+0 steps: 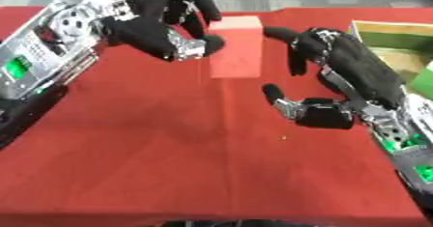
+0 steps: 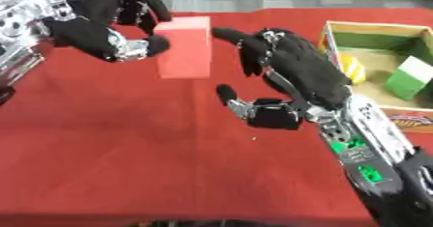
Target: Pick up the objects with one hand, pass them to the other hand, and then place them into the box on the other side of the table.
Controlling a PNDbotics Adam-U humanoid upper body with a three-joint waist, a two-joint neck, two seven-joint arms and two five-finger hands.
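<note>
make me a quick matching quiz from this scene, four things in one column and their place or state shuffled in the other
Things:
1. red block
2. left hand
3. right hand
4. green block

Places or states:
A. lying inside the box at the right side
B. open, fingers spread, reaching toward the block from the right
C. held up above the red cloth
D. fingers and thumb curled round the block from the left

Pairs: 1-C, 2-D, 3-B, 4-A
</note>
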